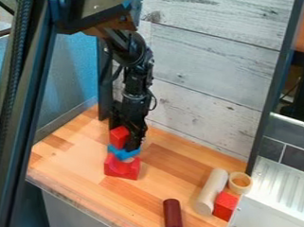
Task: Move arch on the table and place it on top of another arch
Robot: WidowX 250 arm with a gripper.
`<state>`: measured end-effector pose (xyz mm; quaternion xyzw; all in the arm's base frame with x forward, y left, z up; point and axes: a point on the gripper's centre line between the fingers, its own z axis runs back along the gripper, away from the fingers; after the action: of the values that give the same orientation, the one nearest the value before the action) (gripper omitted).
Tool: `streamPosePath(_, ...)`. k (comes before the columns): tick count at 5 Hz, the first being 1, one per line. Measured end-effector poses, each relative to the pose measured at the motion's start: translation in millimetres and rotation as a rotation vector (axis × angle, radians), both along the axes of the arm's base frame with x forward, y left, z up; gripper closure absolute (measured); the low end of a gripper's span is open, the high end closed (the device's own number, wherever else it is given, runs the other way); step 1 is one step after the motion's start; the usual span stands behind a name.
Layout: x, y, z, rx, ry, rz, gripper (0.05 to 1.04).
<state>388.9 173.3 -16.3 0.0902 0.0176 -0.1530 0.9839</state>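
Well, nearly there! The blue arch (122, 153) sat right above the red arch (121, 170), with a red block (118, 136) higher still. The black gripper (133, 144) hung close against that stack, its jaws impossible to read. Stacking looked all but done; only any letting go and backing off seemed left.

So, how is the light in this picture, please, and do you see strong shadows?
Camera view: the wooden table is brightly lit; shadows look soft, including near the lower red block; the black arm is so dark that its parts partly merge.
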Motion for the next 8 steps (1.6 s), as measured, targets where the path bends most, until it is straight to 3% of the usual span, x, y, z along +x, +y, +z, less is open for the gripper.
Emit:
streamPosePath(1,-2.9,-2.2,-12.8,-0.015,0.021,0.003,0.083)
streamPosePath(3,-18.9,-4.7,-10.4,-0.105,0.026,-0.005,0.083)
streamPosePath(4,-18.4,1.7,14.9,-0.124,-0.037,0.004,0.083)
streamPosePath(6,-30.1,16.7,42.1,-0.175,-0.098,0.016,0.083)
streamPosePath(8,-62.7,12.6,37.3,-0.256,-0.14,-0.048,0.083)
